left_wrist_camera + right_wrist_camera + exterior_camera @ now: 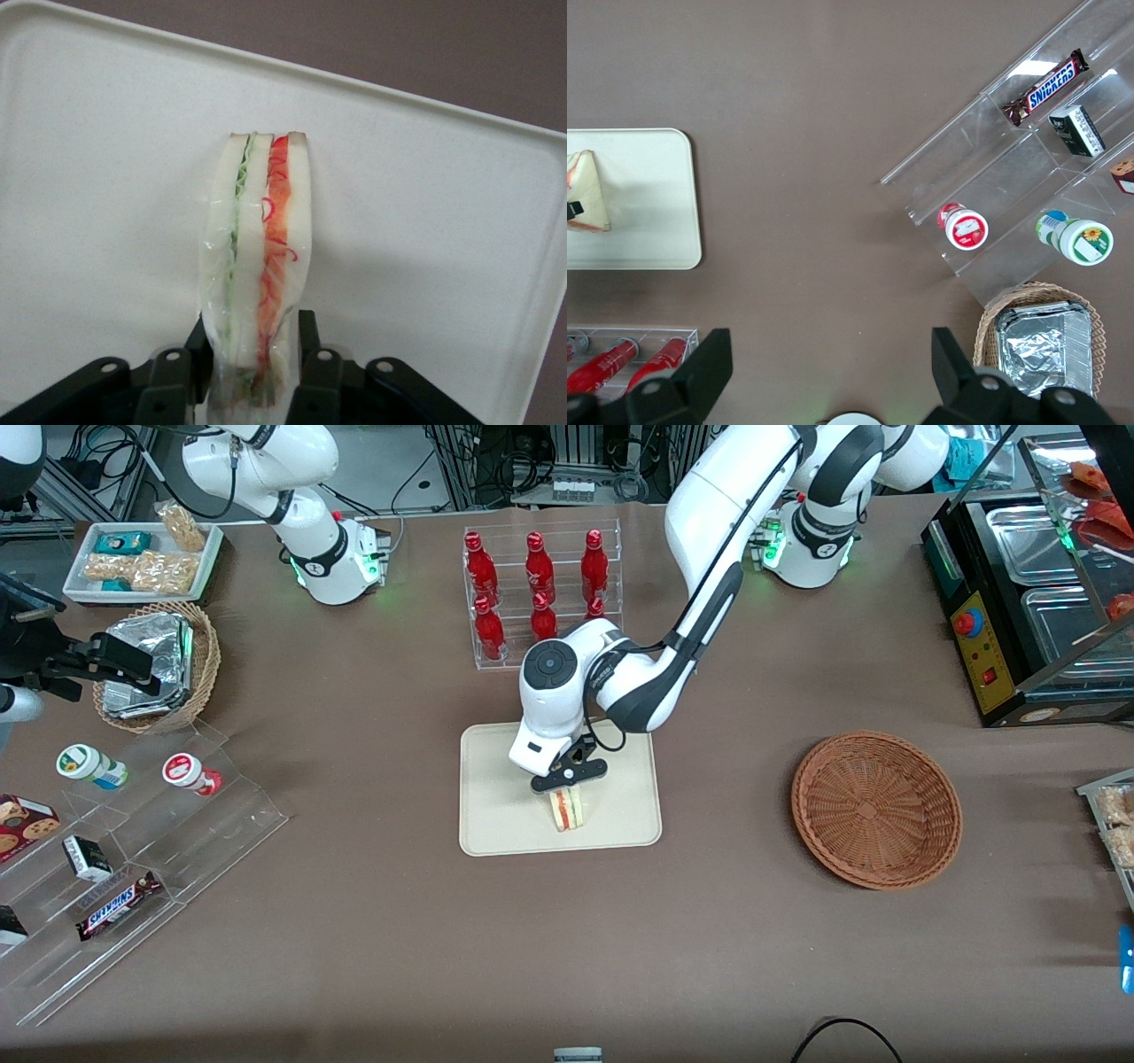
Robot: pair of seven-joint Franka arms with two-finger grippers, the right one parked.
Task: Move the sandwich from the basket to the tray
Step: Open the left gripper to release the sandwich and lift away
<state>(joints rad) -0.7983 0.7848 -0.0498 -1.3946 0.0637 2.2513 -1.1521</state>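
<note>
Your gripper (568,778) was low over the tray (496,815), and its two fingers (197,350) were clamped on the sandwich (259,266), one pad against each outer bread face. In the wrist view the wedge stood on edge between them: the layers of bread, green filling and red-orange filling ran straight away from the fingers, so the long axis of the sandwich pointed outward from the gripper, not across it. The fingers held only the end of the wedge nearest to the wrist; the rest stuck out free over the pale tray surface.

In the front view the sandwich (567,809) was inside the tray rim, in the part of the tray nearer to the front camera, and the basket (875,809) lay empty, well apart, toward the working arm's end of the table. The parked arm's wrist camera also showed the wedge (586,192) over the tray (656,204).

I could not tell whether the lower edge was already touching the tray or hung just above it. This is what the release depended on, in my judgement: the wedge was thin and upright, so if you opened the fingers it could tip onto one bread face. That would still leave it on the tray, because there was free tray surface on both sides of it.
</note>
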